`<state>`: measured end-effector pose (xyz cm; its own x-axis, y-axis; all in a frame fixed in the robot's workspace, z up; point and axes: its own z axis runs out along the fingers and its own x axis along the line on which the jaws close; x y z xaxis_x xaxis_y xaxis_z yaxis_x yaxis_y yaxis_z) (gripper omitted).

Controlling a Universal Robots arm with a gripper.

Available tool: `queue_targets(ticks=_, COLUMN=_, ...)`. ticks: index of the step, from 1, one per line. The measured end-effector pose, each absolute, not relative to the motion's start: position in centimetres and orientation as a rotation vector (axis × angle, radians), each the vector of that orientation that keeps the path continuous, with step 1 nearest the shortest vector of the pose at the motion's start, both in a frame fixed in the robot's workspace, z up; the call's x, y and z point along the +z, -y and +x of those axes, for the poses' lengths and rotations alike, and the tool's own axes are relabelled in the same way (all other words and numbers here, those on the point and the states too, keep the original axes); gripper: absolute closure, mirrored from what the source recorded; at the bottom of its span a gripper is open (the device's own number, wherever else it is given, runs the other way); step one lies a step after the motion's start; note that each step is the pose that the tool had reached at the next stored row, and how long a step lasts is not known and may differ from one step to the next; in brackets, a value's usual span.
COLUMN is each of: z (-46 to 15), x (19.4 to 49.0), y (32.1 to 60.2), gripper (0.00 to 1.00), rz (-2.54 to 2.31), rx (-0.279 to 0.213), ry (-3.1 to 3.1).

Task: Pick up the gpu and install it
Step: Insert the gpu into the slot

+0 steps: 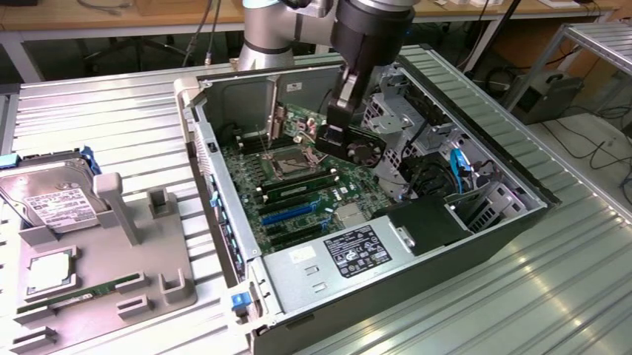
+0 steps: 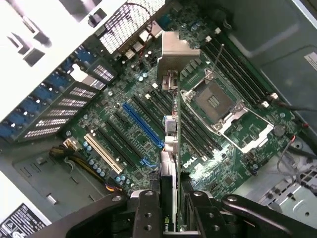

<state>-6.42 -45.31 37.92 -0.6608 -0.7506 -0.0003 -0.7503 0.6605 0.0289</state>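
Task's thing: the gpu (image 1: pixel 356 144) is a thin, flat black expansion card with a silver metal end bracket; in the exterior view a round black fan shows on its face.
Seen from the wrist: the gpu (image 2: pixel 171 144) shows edge-on as a narrow strip running away from the fingers, with the folded silver bracket (image 2: pixel 174 49) at its far end.
Gripper: the black two-finger gripper (image 1: pixel 337 127) is clenched on the card. In the wrist view the gripper (image 2: pixel 171 201) has one finger on each flat side, gripping the card near its middle.
Position of the card: inside the opening of the black computer case (image 1: pixel 212 174), hanging above the green motherboard (image 2: pixel 124 89) – it seems not seated, but I cannot tell this for sure.
Alignment: in the wrist view the edge line of the card crosses the long blue slot (image 2: pixel 143 126) at an angle; it is not parallel with it.
Near edges: the silver drive cage (image 1: pixel 395 111) stands just beside the card, at the exterior view's right; the square metal processor socket (image 2: pixel 218 104) lies on the board close by.
Open room: the slot area toward the cream-yellow slot (image 2: pixel 104 153) is free of cables – only a yellow-black wire bundle (image 2: pixel 86 166) lies beyond it.
Outside the case: the grey plastic tray (image 1: pixel 148 251) lies on the ribbed metal table (image 1: pixel 99 118), well apart, at the exterior view's left.
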Motion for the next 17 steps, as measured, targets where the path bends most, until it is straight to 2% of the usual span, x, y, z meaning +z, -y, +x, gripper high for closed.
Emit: queue_targets(ticks=17, z=-6.42, x=37.1, y=45.31, gripper=0.74, rz=1.757, rx=-0.039, ry=2.585)
